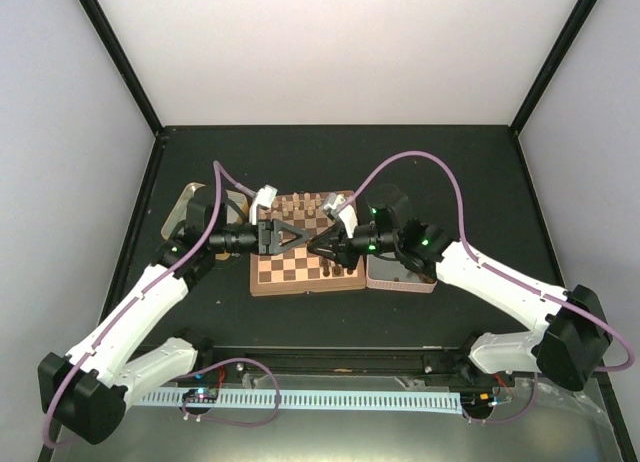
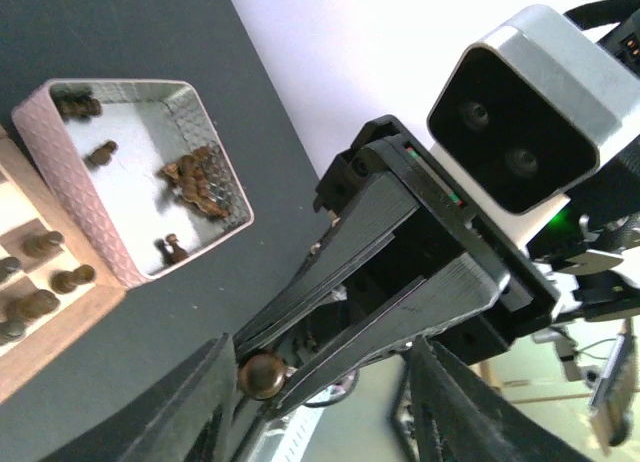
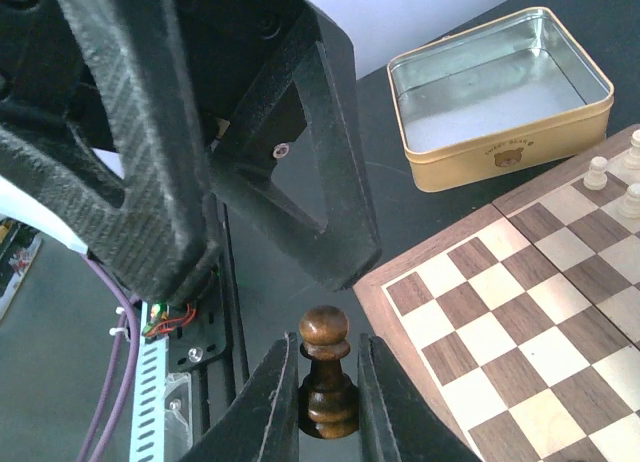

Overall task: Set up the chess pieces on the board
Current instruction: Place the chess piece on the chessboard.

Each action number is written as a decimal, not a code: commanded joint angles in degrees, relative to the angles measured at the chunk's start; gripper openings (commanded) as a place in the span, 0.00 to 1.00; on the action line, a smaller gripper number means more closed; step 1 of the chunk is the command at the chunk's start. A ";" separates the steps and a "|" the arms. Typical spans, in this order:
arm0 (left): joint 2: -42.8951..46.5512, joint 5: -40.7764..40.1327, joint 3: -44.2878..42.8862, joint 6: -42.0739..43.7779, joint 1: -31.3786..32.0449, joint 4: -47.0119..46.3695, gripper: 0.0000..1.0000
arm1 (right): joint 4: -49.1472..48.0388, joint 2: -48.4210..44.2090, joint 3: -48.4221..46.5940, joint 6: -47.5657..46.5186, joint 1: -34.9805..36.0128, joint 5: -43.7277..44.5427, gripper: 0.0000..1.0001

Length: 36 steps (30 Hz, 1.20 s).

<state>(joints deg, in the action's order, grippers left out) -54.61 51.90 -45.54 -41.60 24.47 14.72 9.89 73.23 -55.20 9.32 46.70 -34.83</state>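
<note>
Above the board (image 1: 290, 274) my two grippers meet tip to tip. The right gripper (image 3: 328, 354) is shut on the stem of a dark brown pawn (image 3: 327, 382), held above the middle of the board, its head towards the left gripper. My left gripper (image 2: 320, 382) stands open. Its fingers (image 3: 335, 212) straddle the right gripper's tips, and the pawn's round head (image 2: 262, 374) sits close against one of them. Other dark chess pieces (image 2: 45, 244) stand on the board's edge rows (image 2: 40, 332). More of them lie loose (image 2: 195, 182) in the pink-sided tin (image 2: 60, 152).
An empty gold tin (image 3: 500, 157) sits on the black table left of the board (image 1: 185, 207). The pink tin (image 1: 400, 280) is at the board's right. Cream pieces (image 3: 597, 170) stand along the board's far rows (image 1: 305, 204). Purple cables loop over both arms.
</note>
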 commanded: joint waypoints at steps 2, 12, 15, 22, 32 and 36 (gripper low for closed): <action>-0.98 3.96 -1.77 -2.50 0.23 -2.41 0.41 | 0.46 0.49 -1.99 -4.09 0.52 -0.72 0.10; -3.24 1.19 -1.55 0.09 0.23 0.27 0.36 | 0.83 0.95 -2.88 -4.83 0.54 -0.95 0.09; -3.65 -0.33 -1.78 0.91 0.23 1.77 0.36 | 0.81 1.11 -2.90 -4.96 0.57 -0.18 0.09; -4.53 0.88 -1.68 0.73 0.23 1.90 0.23 | 0.47 1.64 -3.30 -4.87 0.57 0.99 0.09; -6.19 4.85 -1.06 -0.81 0.23 -0.43 0.15 | -0.27 2.36 -3.68 -4.84 0.58 1.97 0.09; -6.73 5.83 -0.81 -0.42 0.23 0.11 0.25 | -0.33 2.44 -3.54 -4.87 0.54 3.52 0.09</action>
<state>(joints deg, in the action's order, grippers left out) -60.71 54.00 -45.54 -42.17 24.40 15.51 12.36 75.20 -56.66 5.17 46.92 -33.36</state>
